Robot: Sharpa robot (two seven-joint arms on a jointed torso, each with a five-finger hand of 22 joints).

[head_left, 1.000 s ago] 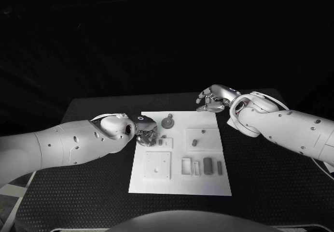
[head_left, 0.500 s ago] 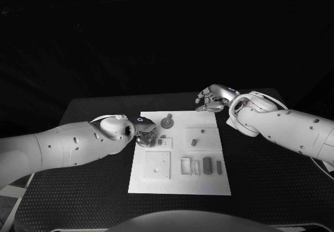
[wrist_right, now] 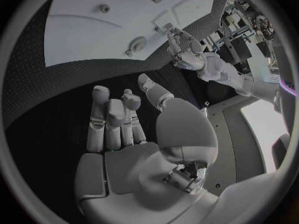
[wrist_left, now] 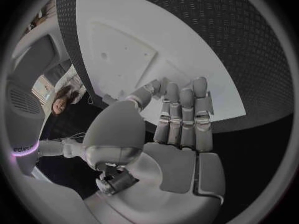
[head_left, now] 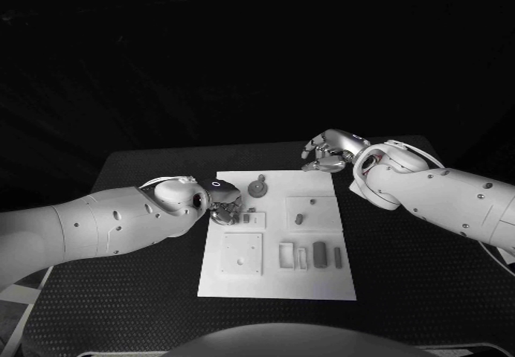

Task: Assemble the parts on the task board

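The white task board point(head_left: 277, 256) lies in the middle of the black tabletop point(head_left: 408, 260). Left hand point(head_left: 223, 205) sits at its edge, right hand point(head_left: 327, 152) past its far corner; both hold nothing, fingers loosely apart.

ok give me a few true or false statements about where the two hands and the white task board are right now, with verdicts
1. The silver left hand is at the left edge of the white rectangular task board. True.
2. The silver right hand grips a grey part. False: its fingers are apart and hold nothing.
3. The right hand is over the black table near the board's far right corner. True.
4. The board lies empty. False: several small grey parts sit on it, such as the round grey part near its far edge.
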